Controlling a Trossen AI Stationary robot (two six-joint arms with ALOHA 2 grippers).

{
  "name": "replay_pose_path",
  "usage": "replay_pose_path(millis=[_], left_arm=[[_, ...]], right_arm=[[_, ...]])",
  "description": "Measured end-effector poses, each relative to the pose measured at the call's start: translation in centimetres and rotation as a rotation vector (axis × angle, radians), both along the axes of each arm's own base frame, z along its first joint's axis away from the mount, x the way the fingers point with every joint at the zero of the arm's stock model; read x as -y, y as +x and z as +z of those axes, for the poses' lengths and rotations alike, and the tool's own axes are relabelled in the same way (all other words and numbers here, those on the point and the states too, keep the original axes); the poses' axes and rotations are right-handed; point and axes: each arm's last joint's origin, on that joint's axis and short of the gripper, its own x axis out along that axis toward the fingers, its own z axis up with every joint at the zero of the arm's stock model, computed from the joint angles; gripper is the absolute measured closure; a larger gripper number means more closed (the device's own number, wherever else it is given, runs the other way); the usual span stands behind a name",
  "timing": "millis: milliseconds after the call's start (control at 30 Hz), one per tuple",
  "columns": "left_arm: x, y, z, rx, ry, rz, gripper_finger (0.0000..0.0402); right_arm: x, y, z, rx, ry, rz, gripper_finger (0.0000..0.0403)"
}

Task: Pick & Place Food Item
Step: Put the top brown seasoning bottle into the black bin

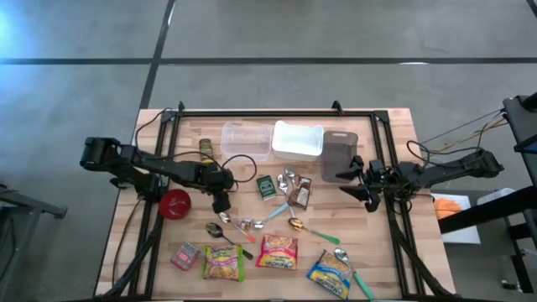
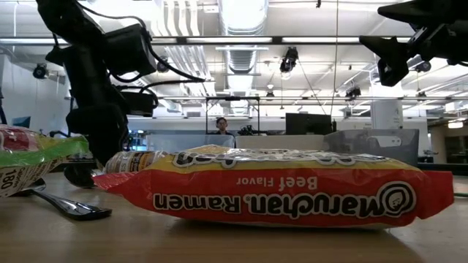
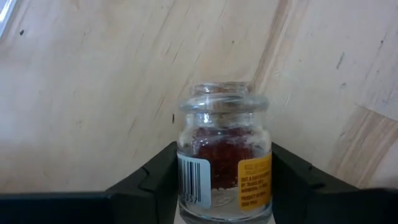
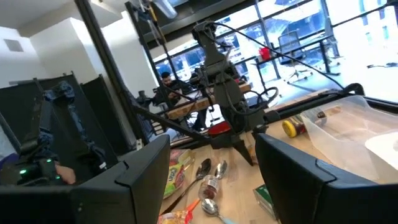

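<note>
- The left gripper (image 3: 225,186) has its two dark fingers on both sides of a small clear glass jar with red stuff inside (image 3: 225,155). The fingers look like they touch the glass, but I cannot tell if they pinch it tight yet.
- The jar lies on its side on the pale wooden table (image 1: 394,252), near the middle, just beside the round red bowl (image 1: 175,203).
- I think the jar is small and light, but hard and smooth, so it could slip. It could crack if it falls.
- The fat round belly, where the paper label is, looks like the best place to hold. The neck is thinner and has a ridge.
- The right gripper (image 4: 211,174) waits up in the air over the right side of the table, fingers spread, holding nothing.
- Close by lie crinkly soft noodle packets (image 1: 277,251), shiny metal spoons (image 1: 220,230) and clear plastic tubs (image 1: 246,141).
</note>
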Motion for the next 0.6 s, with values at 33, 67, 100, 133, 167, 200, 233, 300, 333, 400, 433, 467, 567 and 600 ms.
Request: replay_pose_path(millis=[33,67,100,133,167,200,233,300,333,400,433,467,567,600], left_arm=[[0.0,0.0,0.1,0.002,0.0,0.0,0.0224],[0.0,0.0,0.1,0.002,0.0,0.0,0.0224],[0.0,0.0,0.1,0.003,-0.002,0.0,0.0224],[0.0,-0.1,0.2,0.007,-0.005,-0.001,0.0224],[0.0,-0.1,0.3,0.011,-0.015,-0.004,0.0224],[0.1,0.0,0.4,0.017,-0.024,-0.001,0.0224],[0.1,0.1,0.6,0.022,-0.03,0.004,0.0224],[0.1,0.5,1.2,0.05,-0.05,0.013,0.0224],[0.2,0.8,1.7,0.068,-0.063,0.01,0.0224],[0.2,1.6,2.7,0.109,-0.083,0.001,0.0224],[0.2,1.9,3.1,0.127,-0.088,-0.002,0.0224],[0.3,2.3,3.7,0.145,-0.09,-0.005,0.0224],[0.4,3.4,5.4,0.21,-0.092,-0.015,0.0224],[0.5,3.8,5.9,0.228,-0.092,-0.019,0.0224]], right_arm=[[0.0,0.1,-0.1,-0.007,0.003,-0.007,0.017],[0.0,0.1,-0.2,-0.017,0.006,-0.008,0.017],[0.0,0.3,-0.3,-0.031,0.005,-0.007,0.017],[-0.1,0.4,-0.5,-0.045,0.002,-0.006,0.017],[-0.1,0.5,-0.6,-0.059,0.0,-0.006,0.017],[-0.1,0.6,-0.8,-0.072,-0.002,-0.007,0.017],[-0.1,0.7,-0.8,-0.079,-0.003,-0.009,0.017],[-0.1,0.9,-0.8,-0.078,-0.001,-0.024,0.017],[-0.1,1.1,-0.7,-0.08,0.0,-0.029,0.017],[-0.2,1.5,0.0,-0.081,0.013,-0.031,0.017],[-0.2,1.8,0.5,-0.082,0.03,-0.029,0.017],[-0.3,2.2,1.1,-0.085,0.048,-0.027,0.017],[-0.5,3.7,2.5,-0.151,0.082,-0.053,0.017],[-0.6,4.4,2.9,-0.192,0.101,-0.079,0.017]])
